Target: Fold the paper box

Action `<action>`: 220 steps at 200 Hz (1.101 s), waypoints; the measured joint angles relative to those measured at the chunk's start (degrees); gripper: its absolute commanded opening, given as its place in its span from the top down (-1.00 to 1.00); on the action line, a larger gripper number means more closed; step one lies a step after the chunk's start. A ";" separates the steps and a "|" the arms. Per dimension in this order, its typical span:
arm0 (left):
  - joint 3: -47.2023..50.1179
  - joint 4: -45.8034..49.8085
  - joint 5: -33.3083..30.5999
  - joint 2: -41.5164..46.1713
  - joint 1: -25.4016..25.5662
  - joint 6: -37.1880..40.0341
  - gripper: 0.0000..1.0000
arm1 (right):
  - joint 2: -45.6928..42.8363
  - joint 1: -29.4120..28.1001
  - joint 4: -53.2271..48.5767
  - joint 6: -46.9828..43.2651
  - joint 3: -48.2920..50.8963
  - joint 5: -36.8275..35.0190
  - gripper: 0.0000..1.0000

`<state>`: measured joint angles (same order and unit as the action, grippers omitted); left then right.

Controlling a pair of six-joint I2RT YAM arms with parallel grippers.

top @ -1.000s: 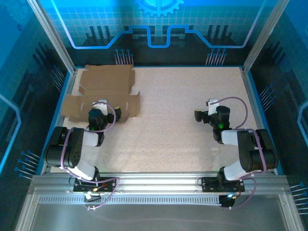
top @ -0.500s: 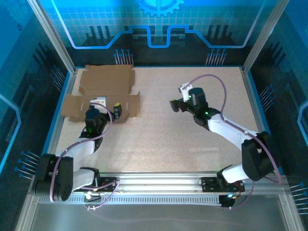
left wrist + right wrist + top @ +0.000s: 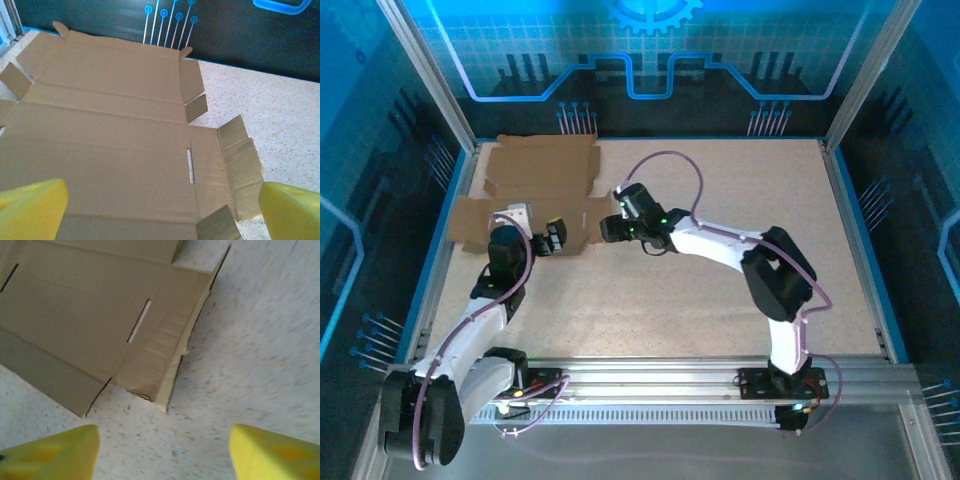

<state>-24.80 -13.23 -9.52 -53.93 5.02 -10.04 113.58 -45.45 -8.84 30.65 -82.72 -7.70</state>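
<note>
I've got the paper box (image 3: 535,165) lying flat and unfolded, far-left corner of the table (image 3: 740,180), far edge up near the back wall. Plain brown corrugated, no print. Die-cut blank: wide panels w/ crease lines running L-R and rounded tabs on the far edge. Narrow slot (image 3: 190,165) cut thru the near panel, right side. Right side flap (image 3: 240,165) is creased, and from the right wrist cam I see its outer edge slightly lifted. Two small mid flaps (image 3: 196,107) stand partly up.

right fingers (image 3: 50,452): swung left to paper box (image 3: 535,185) | left fingers (image 3: 30,207): rose over box
</note>
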 measured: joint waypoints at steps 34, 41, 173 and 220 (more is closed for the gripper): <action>0.00 3.85 -0.13 0.74 0.00 -1.55 -0.98 | 8.76 -0.74 -1.27 4.68 -6.56 3.13 0.17; 0.00 4.46 -0.13 0.92 0.00 -1.79 -0.98 | 9.79 -0.72 -1.60 5.16 -7.15 3.26 0.29; -4.00 10.19 2.36 -5.51 0.09 -11.06 -0.98 | -0.48 21.05 -13.60 -22.34 0.72 8.48 0.94; -13.29 11.85 6.95 -17.25 2.97 -15.21 -0.93 | -2.47 31.98 -18.53 -28.09 1.16 8.11 -0.44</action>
<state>-38.09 -1.39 -2.57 -71.18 7.99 -25.26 111.11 -13.47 -27.38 2.57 -81.56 0.40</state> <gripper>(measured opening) 0.973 0.475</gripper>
